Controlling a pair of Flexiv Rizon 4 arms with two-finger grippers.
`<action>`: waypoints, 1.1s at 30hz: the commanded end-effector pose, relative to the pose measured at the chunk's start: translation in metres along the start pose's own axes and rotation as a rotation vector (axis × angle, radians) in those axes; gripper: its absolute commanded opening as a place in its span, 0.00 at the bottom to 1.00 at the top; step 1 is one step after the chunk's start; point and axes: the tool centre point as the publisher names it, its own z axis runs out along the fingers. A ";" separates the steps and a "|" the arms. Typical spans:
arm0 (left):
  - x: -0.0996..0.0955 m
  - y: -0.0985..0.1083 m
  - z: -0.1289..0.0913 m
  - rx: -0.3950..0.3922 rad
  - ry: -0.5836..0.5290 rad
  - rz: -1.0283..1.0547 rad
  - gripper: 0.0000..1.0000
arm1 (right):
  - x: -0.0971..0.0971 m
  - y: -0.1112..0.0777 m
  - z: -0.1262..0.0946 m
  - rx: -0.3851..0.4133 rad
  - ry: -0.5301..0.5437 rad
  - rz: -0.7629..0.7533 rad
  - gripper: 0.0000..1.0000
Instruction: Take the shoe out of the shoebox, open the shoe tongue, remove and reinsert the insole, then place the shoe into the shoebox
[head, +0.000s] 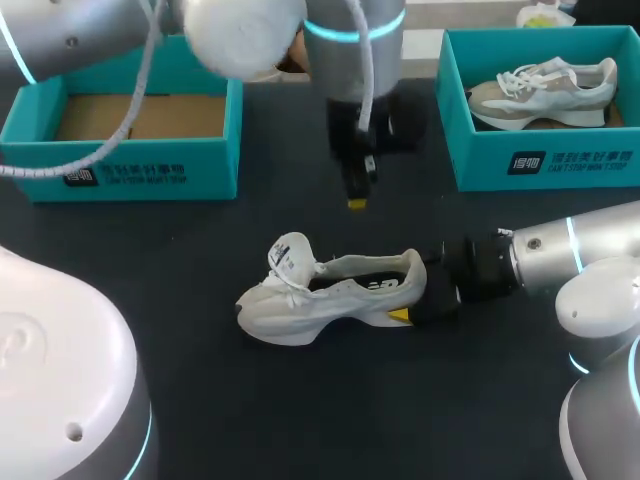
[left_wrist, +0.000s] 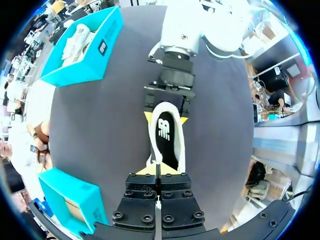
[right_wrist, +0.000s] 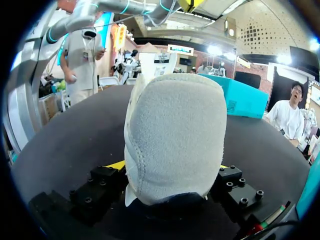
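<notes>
A white shoe (head: 330, 292) stands on its sole in the middle of the dark table, its tongue (head: 292, 256) pulled up and the black insole (left_wrist: 165, 132) showing inside. My right gripper (head: 418, 290) is shut on the heel (right_wrist: 175, 135), with a yellow fingertip (right_wrist: 117, 164) on either side. My left arm reaches in from the far left, and its gripper (head: 356, 203) hangs above and behind the shoe. It is shut and holds nothing. In the left wrist view its own gripper (left_wrist: 158, 174) points straight down at the shoe's opening.
An empty teal shoebox (head: 130, 150) stands at the back left. A second teal shoebox (head: 545, 160) at the back right holds another shoe (head: 545, 92). Both boxes also show in the left wrist view, the empty box (left_wrist: 65, 195) and the filled box (left_wrist: 85, 47).
</notes>
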 end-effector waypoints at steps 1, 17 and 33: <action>0.010 -0.003 0.027 -0.032 0.010 0.008 0.00 | -0.003 -0.003 0.002 0.004 -0.002 0.000 0.00; 0.016 -0.003 0.032 -0.039 0.039 0.040 0.00 | -0.003 -0.003 0.002 0.004 -0.002 0.000 0.00; 0.030 -0.006 0.108 0.065 0.084 0.101 0.00 | -0.003 -0.003 0.002 0.004 -0.002 0.000 0.00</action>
